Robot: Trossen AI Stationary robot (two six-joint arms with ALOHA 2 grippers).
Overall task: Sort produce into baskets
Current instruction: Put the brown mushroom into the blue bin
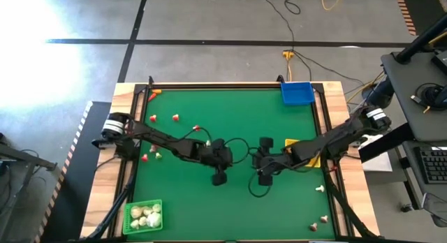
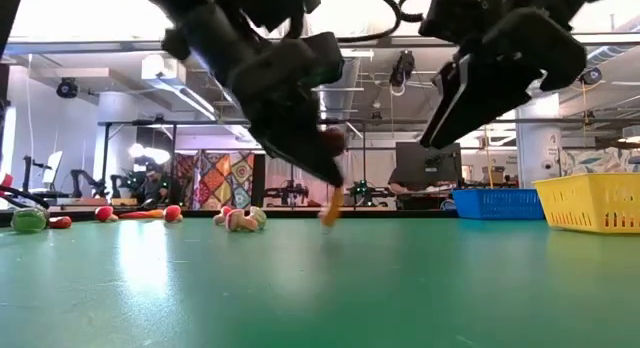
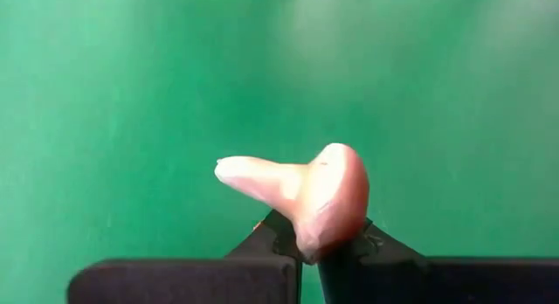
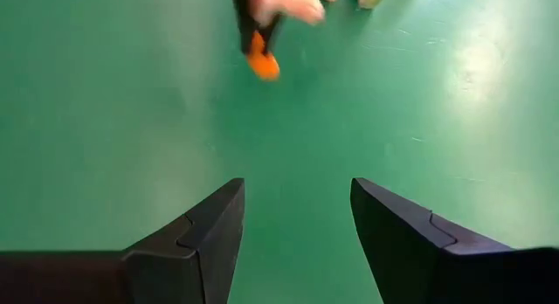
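My left gripper [image 1: 219, 178] hangs over the middle of the green table, shut on a small pale pink-and-white piece of produce [image 3: 325, 199] with a stub sticking out sideways. An orange bit [image 2: 332, 210] shows below its fingers. My right gripper [image 1: 264, 176] hangs open just to its right, nothing between its fingers [image 4: 297, 203]. The green basket [image 1: 143, 216] at the near left holds whitish bulbs. The yellow basket [image 1: 311, 159] lies partly under my right arm. The blue basket [image 1: 297, 93] sits at the far right. My left gripper pinches the piece by the lower end of its rounded body [image 3: 316, 241] between its two fingers. The fingers slant downward from the table's left. The piece sticks up past the fingertips, its stub [image 3: 249, 176] pointing sideways, and is lifted clear of the table.
Red-and-white pieces [image 1: 152, 118] lie scattered on the table's left half, with an orange piece [image 1: 155, 93] at the far left corner. Whitish pieces [image 1: 320, 189] lie near the right front corner. Cables loop between the two arms.
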